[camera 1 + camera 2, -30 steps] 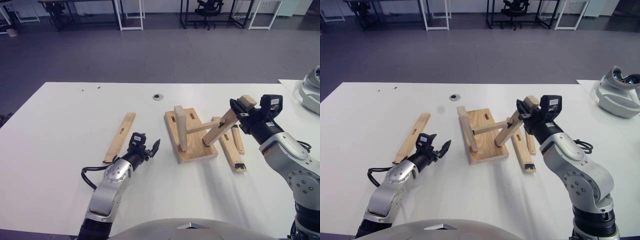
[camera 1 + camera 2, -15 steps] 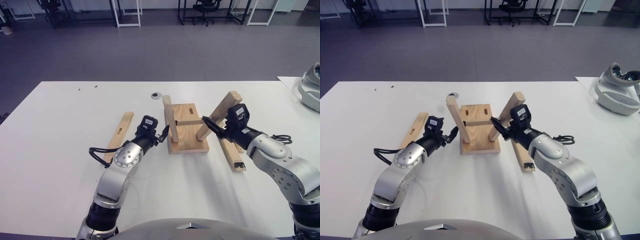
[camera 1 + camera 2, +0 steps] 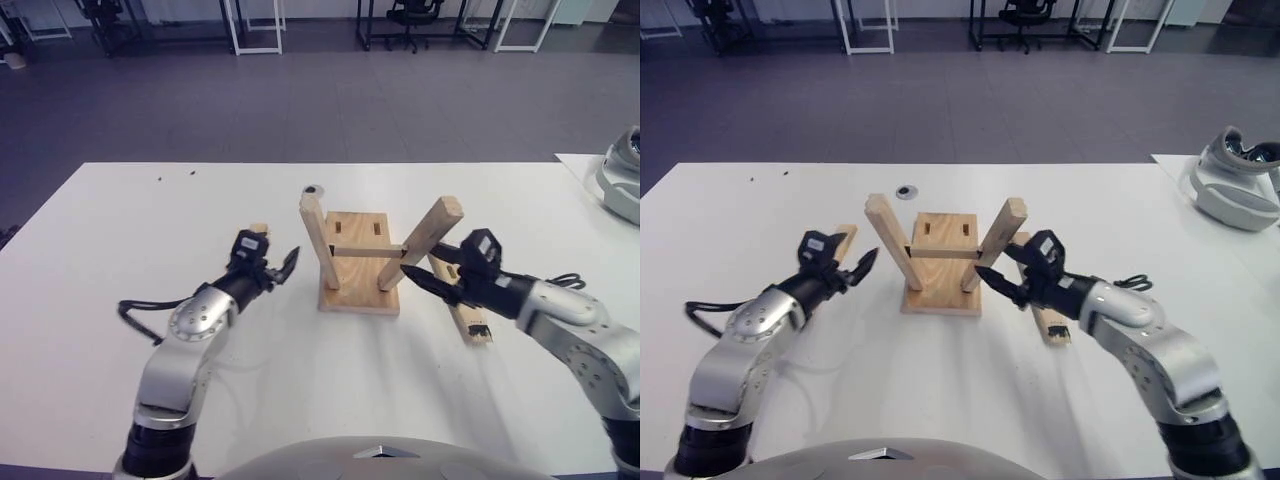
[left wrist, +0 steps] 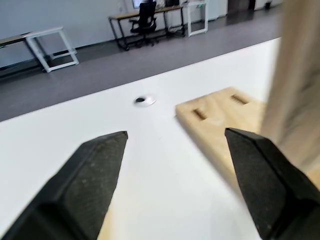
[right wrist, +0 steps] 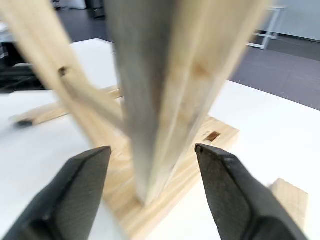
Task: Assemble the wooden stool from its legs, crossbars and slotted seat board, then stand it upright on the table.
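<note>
Wooden seat board lies mid-table, nearer the far edge, with two legs slotted in and joined by a crossbar. Loose legs either side await fitting, so I judge it half done. Right gripper straddles one standing leg, jaws apart; left gripper gapes, empty.

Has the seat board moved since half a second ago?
Yes. The seat board slid to the robot's left; its left leg now lines up with the table hole.

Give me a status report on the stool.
Left gripper, right gripper: jaws open, empty. Seat board flat, two legs and crossbar standing on it. Spare pieces loose beside grippers.
</note>
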